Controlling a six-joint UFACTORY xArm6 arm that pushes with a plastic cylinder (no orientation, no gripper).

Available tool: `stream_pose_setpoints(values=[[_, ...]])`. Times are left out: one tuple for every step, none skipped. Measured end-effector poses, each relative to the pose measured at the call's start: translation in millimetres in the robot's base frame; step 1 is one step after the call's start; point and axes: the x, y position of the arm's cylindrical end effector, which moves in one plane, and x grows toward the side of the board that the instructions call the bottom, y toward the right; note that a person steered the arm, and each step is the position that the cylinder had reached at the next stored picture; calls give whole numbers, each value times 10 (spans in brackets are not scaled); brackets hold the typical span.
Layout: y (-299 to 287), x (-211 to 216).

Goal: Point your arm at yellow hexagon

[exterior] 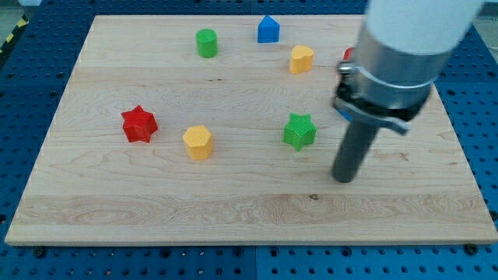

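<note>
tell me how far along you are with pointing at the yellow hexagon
Nothing looks done yet. My tip rests on bare board at the view's right, just right of the green star, touching no block. The yellow hexagon sits well to the view's left, near the red star. Left to do: cross leftward past the green star and stop at the hexagon.

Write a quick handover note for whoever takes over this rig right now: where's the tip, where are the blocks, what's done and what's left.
My tip rests on the board, just to the view's right of the green star.
The yellow hexagon sits left of centre, beside the red star, untouched.
Also there: yellow heart-like block, green cylinder, blue house-shaped block, and a red block mostly hidden behind the arm.
Done: nothing visible yet. Left: bring the tip leftward past the green star to the yellow hexagon.
</note>
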Motion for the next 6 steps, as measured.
stream_pose_setpoints(values=[[-535, 72], [-1138, 91], [-1474, 53], [-1497, 49], [-1740, -124], [-1813, -229]])
